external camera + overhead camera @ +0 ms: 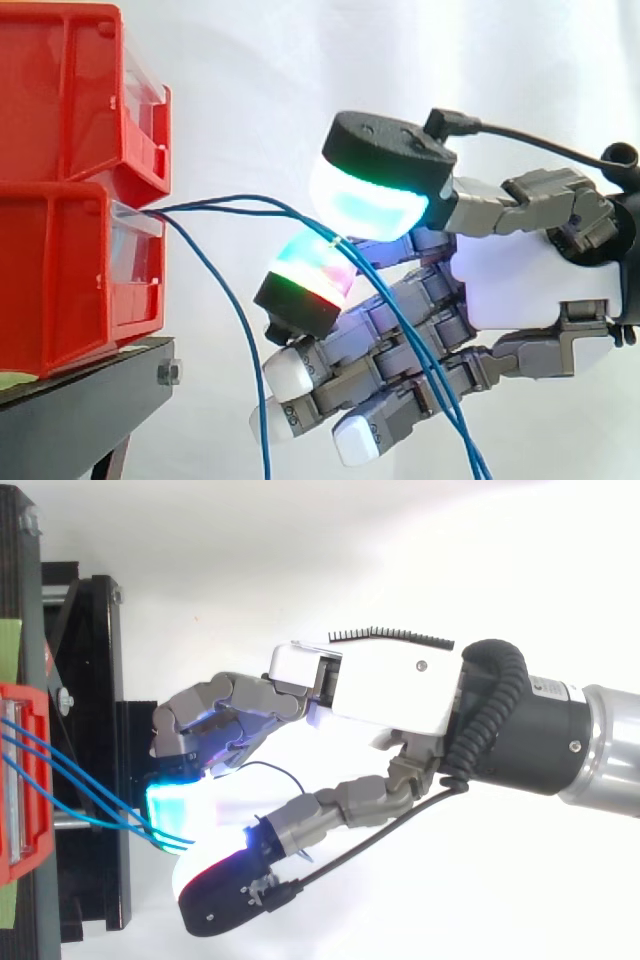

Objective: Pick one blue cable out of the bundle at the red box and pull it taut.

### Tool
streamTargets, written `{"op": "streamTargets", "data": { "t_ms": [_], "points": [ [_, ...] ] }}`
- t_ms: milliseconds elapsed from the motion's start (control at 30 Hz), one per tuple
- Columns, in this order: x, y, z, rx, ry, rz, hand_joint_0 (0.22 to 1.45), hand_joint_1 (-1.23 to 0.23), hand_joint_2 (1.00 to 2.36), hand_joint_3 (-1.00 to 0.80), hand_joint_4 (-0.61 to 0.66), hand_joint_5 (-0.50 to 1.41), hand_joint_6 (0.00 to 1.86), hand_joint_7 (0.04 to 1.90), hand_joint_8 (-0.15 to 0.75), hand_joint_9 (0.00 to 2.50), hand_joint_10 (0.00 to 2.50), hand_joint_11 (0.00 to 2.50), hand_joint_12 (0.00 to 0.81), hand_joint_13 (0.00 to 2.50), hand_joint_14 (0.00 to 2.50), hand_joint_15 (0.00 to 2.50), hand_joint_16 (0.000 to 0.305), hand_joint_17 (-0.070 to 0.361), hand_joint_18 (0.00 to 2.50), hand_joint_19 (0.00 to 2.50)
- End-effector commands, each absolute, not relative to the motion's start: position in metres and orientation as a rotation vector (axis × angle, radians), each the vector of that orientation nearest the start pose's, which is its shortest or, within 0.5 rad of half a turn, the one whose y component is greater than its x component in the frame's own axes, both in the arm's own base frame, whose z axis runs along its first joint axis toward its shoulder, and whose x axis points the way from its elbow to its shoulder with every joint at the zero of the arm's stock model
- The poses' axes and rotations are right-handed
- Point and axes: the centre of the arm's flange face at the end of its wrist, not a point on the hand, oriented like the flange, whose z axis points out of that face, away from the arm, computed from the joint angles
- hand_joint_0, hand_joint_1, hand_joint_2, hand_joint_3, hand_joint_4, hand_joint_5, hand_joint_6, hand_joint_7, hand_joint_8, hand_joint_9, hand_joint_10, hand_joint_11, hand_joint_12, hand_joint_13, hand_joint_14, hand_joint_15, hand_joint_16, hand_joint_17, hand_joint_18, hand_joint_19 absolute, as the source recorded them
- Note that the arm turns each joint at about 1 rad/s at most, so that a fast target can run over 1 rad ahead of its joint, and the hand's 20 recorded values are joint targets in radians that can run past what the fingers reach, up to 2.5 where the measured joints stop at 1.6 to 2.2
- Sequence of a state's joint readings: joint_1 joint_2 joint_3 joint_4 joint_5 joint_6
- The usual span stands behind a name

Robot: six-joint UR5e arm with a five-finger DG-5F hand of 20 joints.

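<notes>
Two red bins (60, 120) stacked on black stand (70, 410); lower bin (60, 290) is the reference. Hand (520, 270) sits right of the lower bin, near it but not touching, fingers aimed at it. Cyan pad (370, 200) and green-red pad (312, 272) are closed toward each other, pinching the blue cables (225, 204) between them. Other fingers (290, 370) lie fairly straight below the pinch, close together, with white pads. Cables exit the lower bin's front, arc right into the pinch, then drop across the fingers. One strand (243, 340) hangs slack just right of the lower bin, outside the pinch.
</notes>
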State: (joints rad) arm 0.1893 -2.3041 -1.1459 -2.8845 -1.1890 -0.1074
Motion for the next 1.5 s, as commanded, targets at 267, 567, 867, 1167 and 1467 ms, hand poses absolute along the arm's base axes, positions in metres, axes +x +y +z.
{"op": "streamTargets", "data": {
  "t_ms": [267, 567, 867, 1167, 1467],
  "points": [
    [0.7639, -0.0275, 0.2547, 1.247, 1.168, 0.952, 0.54, -0.7, 1.01, -0.33, 0.22, -0.15, 0.73, 1.31, 0.338, 0.69, 0.01, 0.53, 0.423, 0.46, 0.0, 0.17, 0.059, 0.132, 0.62, 0.45],
    [0.7641, -0.0276, 0.2537, 1.247, 1.167, 0.951, 0.58, -0.78, 1.02, -0.19, 0.22, -0.17, 0.78, 1.26, 0.331, 0.67, 0.02, 0.54, 0.416, 0.46, 0.0, 0.16, 0.057, 0.127, 0.63, 0.43],
    [0.7638, -0.0277, 0.2547, 1.247, 1.167, 0.951, 0.57, -0.76, 1.02, -0.14, 0.13, -0.15, 0.74, 1.28, 0.305, 0.71, 0.02, 0.51, 0.416, 0.47, 0.0, 0.16, 0.057, 0.129, 0.64, 0.45],
    [0.764, -0.0276, 0.2536, 1.248, 1.169, 0.95, 0.61, -0.8, 1.02, -0.09, 0.18, -0.14, 0.67, 1.33, 0.312, 0.7, 0.02, 0.54, 0.412, 0.47, 0.01, 0.15, 0.056, 0.126, 0.63, 0.43],
    [0.7636, -0.0274, 0.254, 1.247, 1.171, 0.952, 0.64, -0.88, 1.01, -0.34, 0.17, -0.17, 0.76, 1.21, 0.302, 0.71, 0.02, 0.56, 0.405, 0.48, 0.0, 0.14, 0.055, 0.124, 0.66, 0.41]
  ]
}}
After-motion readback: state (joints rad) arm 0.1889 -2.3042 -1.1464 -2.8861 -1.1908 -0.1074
